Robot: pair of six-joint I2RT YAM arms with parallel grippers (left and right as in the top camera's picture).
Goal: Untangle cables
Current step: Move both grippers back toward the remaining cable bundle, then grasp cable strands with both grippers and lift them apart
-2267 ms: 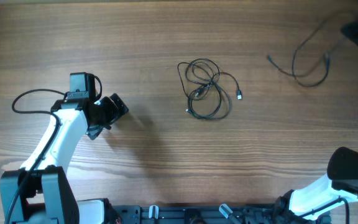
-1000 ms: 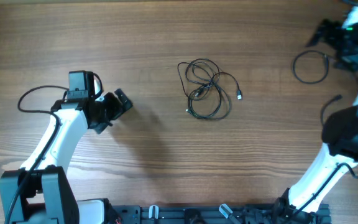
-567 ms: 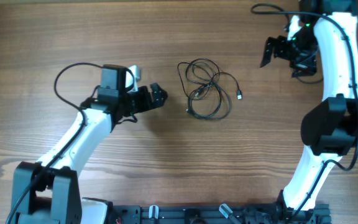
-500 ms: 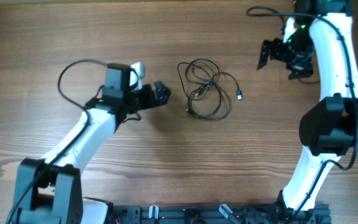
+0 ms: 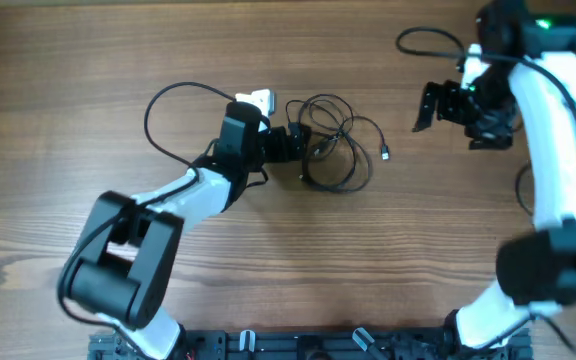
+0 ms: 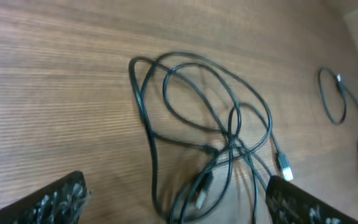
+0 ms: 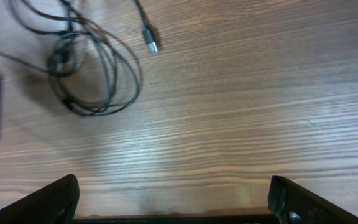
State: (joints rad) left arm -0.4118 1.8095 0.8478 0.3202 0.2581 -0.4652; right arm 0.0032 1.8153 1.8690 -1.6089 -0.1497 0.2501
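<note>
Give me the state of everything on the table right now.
Cables: several tangled in one bundle, another apart at the right, lying on the table.
Plug: free end, lying beside the bundle.
Left gripper: jaws open, at the bundle's edge.
Right gripper: jaws open, empty, clear of the bundle.

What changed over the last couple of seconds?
Left gripper swept right to the left edge of the cables, open, nothing gripped yet. Right gripper swung in from the far right, open, stopping short of the bundle. The bundle itself has not moved, but the separate cable at the right has.
</note>
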